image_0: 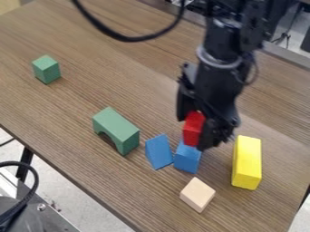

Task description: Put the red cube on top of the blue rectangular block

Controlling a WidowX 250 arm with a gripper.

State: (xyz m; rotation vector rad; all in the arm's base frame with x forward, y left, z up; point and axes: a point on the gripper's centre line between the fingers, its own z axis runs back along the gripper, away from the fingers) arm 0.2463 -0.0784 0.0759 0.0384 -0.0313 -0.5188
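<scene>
Brown tabletop (121, 72): red cube (193, 128) between 2 fingers (209, 137), grasped by them, above blue block (187, 158).

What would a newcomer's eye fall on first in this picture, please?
Probably the bright red cube, held in the black gripper right of centre, at or just above the right-hand blue block; whether they touch is unclear. Next would likely come the long yellow block towards the right, then the green arch left of centre.
</scene>
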